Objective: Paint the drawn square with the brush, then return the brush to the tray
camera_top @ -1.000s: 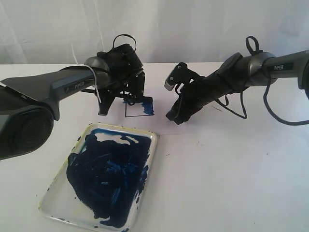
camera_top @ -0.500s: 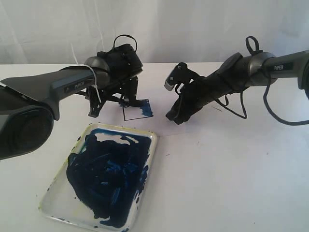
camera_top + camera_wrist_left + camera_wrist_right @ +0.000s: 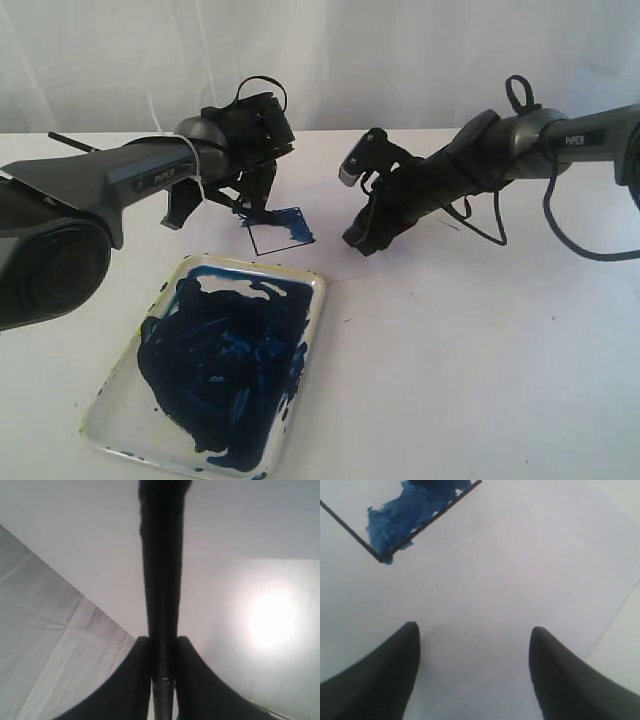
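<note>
The drawn square [image 3: 282, 232] lies on white paper at the back, its far part smeared blue. My left gripper [image 3: 248, 200] hangs to the left of the square, shut on the brush [image 3: 160, 570]. The black handle runs straight between the two fingers in the left wrist view. A thin black end of the handle [image 3: 72, 141] sticks out at the far left. The bristles show on the blue part of the square. My right gripper [image 3: 360, 238] hovers open over the paper just right of the square [image 3: 395, 527], holding nothing. The tray [image 3: 312, 285] sits in front, thick with dark blue paint.
The paper sheet [image 3: 520, 580] ends at an edge [image 3: 615, 625] beside my right fingers. A white cloth backdrop hangs behind the table. A black cable [image 3: 560, 230] loops off the right arm. White tabletop spreads to the right of the tray.
My left gripper has swung to the left, away from the square, and the blue smear on its far part looks the same. The right arm has stayed still.
</note>
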You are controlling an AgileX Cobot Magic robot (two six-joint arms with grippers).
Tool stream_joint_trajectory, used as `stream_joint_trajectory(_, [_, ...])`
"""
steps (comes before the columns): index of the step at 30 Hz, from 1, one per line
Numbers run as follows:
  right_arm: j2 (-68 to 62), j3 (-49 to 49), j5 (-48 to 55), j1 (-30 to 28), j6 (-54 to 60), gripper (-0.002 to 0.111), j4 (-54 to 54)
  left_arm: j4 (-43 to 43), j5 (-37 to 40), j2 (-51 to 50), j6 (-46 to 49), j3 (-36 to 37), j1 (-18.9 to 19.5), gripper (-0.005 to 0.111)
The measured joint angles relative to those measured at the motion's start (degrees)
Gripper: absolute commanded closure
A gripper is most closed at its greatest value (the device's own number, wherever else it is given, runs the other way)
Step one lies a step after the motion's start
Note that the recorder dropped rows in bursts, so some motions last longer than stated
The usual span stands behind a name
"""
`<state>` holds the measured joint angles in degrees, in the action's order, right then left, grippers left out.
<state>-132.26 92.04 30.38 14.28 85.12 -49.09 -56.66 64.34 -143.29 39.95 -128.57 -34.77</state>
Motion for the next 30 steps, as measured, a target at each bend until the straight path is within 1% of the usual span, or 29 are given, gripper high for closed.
stream_joint_trajectory(8, [-0.1, 0.0, -1.7, 0.0, -1.6, 0.048, 0.0, 0.2, 0.0, 0.2, -1.4, 0.0, -0.1, 0.107])
stream_joint_trajectory(16, [-0.1, 0.0, -2.9, 0.0, -1.8, 0.048, 0.0, 5.1, 0.0, 1.6, -0.1, 0.0, -1.9, 0.107])
stream_joint_trajectory(20, [-0.1, 0.0, -3.0, 0.0, -1.8, 0.048, 0.0, 5.9, 0.0, 1.2, 0.8, 0.0, -2.4, 0.107])
stream_joint_trajectory(24, [-0.1, 0.0, -3.1, 0.0, -1.9, 0.048, 0.0, 5.9, 0.0, 0.1, 0.9, 0.0, -2.4, 0.107])
stream_joint_trajectory(30, [-0.1, 0.0, -3.1, 0.0, -2.0, 0.048, 0.0, 4.7, 0.0, -1.0, 0.4, 0.0, -1.3, 0.107])
